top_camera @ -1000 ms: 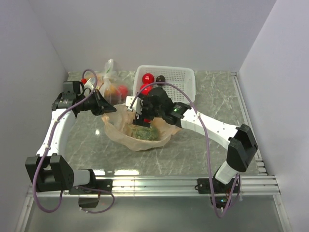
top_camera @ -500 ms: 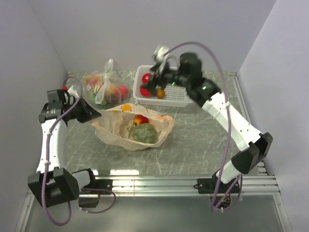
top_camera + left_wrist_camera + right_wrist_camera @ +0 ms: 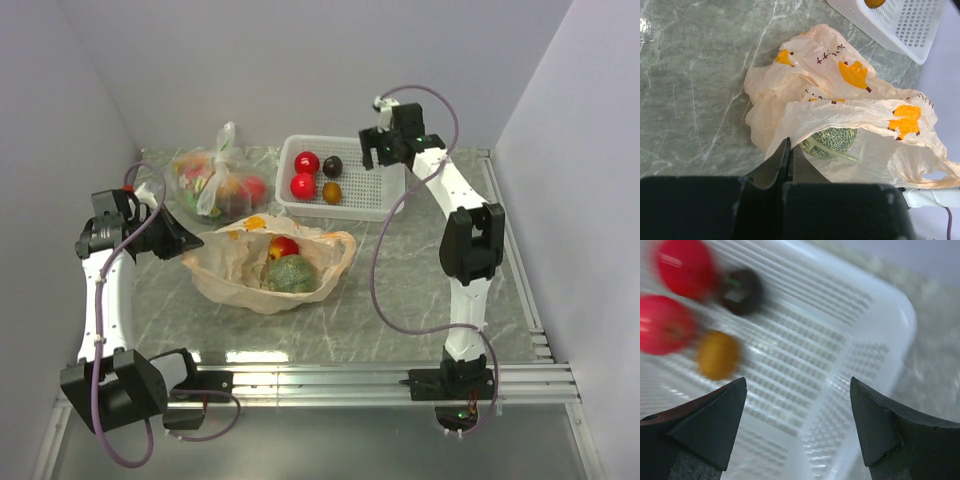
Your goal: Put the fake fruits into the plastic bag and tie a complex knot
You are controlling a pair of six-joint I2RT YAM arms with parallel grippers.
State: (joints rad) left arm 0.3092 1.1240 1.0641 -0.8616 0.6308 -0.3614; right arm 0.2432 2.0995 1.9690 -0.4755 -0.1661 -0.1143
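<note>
**Status: 2 of 6 fruits bagged, knot not started**

Top view: plastic bag [image 3: 235, 278] lies open on the worktop [image 3: 420, 300], just in front of the basket [image 3: 385, 190]. In the bag are the green melon [image 3: 290, 276] and one red ball [image 3: 285, 247], touching each other. In the basket's left half are two red balls [image 3: 307, 162], the maroon fruit [image 3: 332, 166] and the orange-brown fruit [image 3: 332, 192]. Left pincer [image 3: 186, 240] is at the bag's left edge. Right pincer [image 3: 370, 152] hangs over the basket's right half, apart from the fruits. Clear bag [image 3: 215, 180] w/ mixed fruit sits back-left (not part of this job).

Left wrist: left pincer is clamped tight on a fold of the bag rim and holds the mouth up. Melon shows through the opening just past the tips. Red ball not visible from here. Can't pick out the handles in the crumple.

Right wrist: blurred pic. Fingers are spread wide w/ nothing between them, so it's empty. Basket is below, and all 4 fruits sit toward the upper left. Orange-brown one is nearest the left finger.

Est. progress: approx a third of the loading is done. To do: 4 more picks from basket to bag, then gather the handles and tie the complex knot. Mouth needs to be held open for each drop, since the film is thin and floppy.
</note>
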